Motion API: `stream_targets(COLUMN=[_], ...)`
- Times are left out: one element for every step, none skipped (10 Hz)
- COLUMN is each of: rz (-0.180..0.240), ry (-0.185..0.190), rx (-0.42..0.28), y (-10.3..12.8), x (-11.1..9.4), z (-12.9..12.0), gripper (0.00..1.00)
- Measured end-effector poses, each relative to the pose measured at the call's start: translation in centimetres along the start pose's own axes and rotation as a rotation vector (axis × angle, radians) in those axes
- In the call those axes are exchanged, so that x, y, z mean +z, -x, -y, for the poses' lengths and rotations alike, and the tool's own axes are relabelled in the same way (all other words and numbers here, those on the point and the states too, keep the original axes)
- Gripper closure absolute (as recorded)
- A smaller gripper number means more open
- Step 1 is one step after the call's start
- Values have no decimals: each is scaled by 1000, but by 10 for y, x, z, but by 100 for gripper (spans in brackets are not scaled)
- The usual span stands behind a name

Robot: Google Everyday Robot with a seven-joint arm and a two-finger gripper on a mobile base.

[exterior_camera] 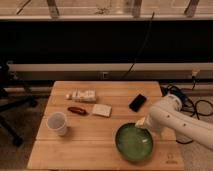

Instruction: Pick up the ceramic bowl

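Note:
The ceramic bowl (134, 142), wide, shallow and glossy green with a paler inside, sits on the wooden table (95, 145) near its front right corner. My white arm reaches in from the right, and my gripper (142, 122) is at the bowl's far right rim, just above it. Its tip is partly hidden by the arm's white housing.
A small white cup (57, 123) stands at the front left. A red-brown item (77, 110), a pale packet (101, 110), a wrapped snack (83, 95) and a black phone-like object (138, 102) lie across the middle. An office chair (10, 100) is at the left; cables lie at the right.

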Motion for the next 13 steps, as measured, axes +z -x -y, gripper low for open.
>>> stream_targets(rz=[1,3,6,7,7,9,9,10,9,7,5,5,4], ry=[-3,-6,-8,-10,-10,-12,-14,-16,-17,-18,-20,-20,-21], rx=[-13,-23,-34,-43,-49,-55,-62,-66,-71,-73,-76,-78,-79], y=[1,2,4,5,5,6,6,6,6,5,5,5,4], x=[3,5,7,10,11,14,17,20,22,23,25,27,27], z=[-1,-1,-1,-1,-1,-1,-1,-1,0,0,1,1,2], gripper=[20,20,20,20,20,20,20,20,20,20,20,20,20])
